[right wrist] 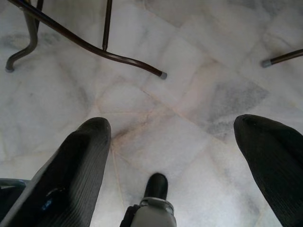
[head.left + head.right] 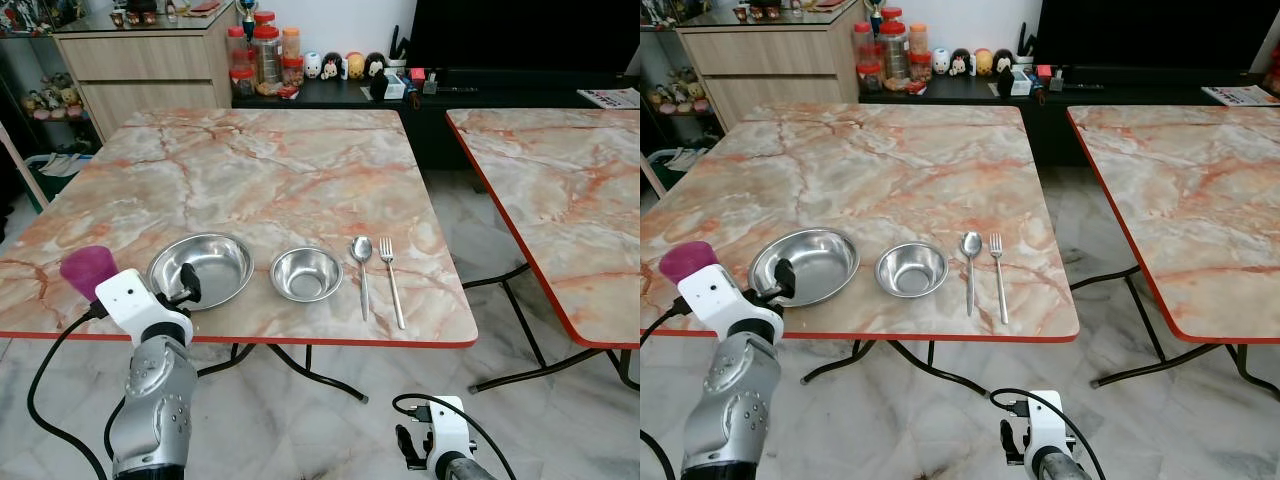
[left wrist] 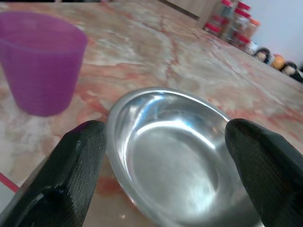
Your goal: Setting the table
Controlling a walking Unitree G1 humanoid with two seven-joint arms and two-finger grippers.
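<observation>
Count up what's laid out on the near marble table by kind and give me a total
Steel bowls: 2, the larger bowl and the smaller bowl
Spoons: 1, the spoon
Forks: 1, the fork
Purple cups: 1, the purple cup
Total: 5

The left gripper is open at the larger bowl's near rim.

I've got a marble-topped table (image 2: 280, 160) with the setting along its near edge: a purple cup (image 2: 88, 270) upright at far left, a wide steel plate-bowl (image 2: 205, 268), a smaller steel bowl (image 2: 306, 274), then a spoon (image 2: 362, 270) and fork (image 2: 392, 280) lying parallel, handles toward me.
</observation>
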